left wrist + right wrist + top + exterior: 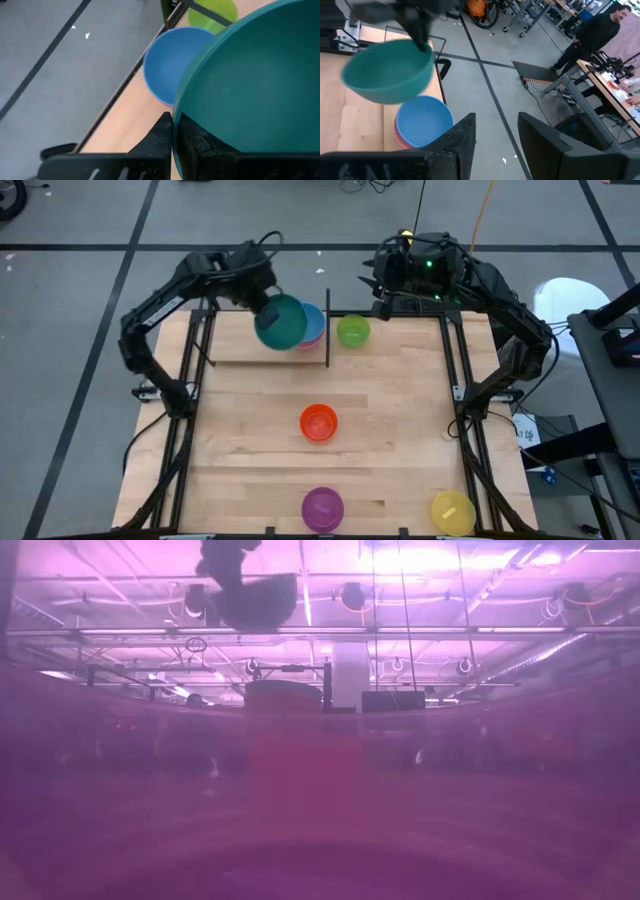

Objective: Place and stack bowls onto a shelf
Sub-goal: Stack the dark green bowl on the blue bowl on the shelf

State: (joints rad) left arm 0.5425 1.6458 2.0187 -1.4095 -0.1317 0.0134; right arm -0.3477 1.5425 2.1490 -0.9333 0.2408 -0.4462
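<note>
Risk: I judge the small round teal plastic bowl (282, 322) could land off-centre on the stack beneath it. It hangs tilted from my pinch on its rim, so if I let go while it is skewed it may catch the blue bowl's edge and slide toward the shelf's 12 o'clock edge and the floor beyond.
Second risk: a hard push down could nudge the stack, since nothing braces it.
Left gripper (172, 135): closed on the teal bowl's rim, one finger inside and one outside, jaws nearly together with only the thin wall between them. It holds the bowl above the shelf, clear of the stack.
Stack: a small round blue plastic bowl (172, 62) nested in a pink one (318, 332), whose rim just peeks out, sits on the pale wooden shelf board with thin black rods (235, 340) at the counter's 12 o'clock side.
Lime green plastic bowl (353, 331): just beside the shelf's end rod, toward 1 o'clock.
Still on the counter (400, 410): orange bowl (319, 422) at the centre, purple bowl (323, 508) at 6 o'clock, yellow bowl (452, 511) at 5 o'clock.
Right gripper (495, 135): jaws apart, holding nothing, waiting at 1 o'clock beyond the counter's far edge.
Step in hand: lowering teal into blue, as I read it.
</note>
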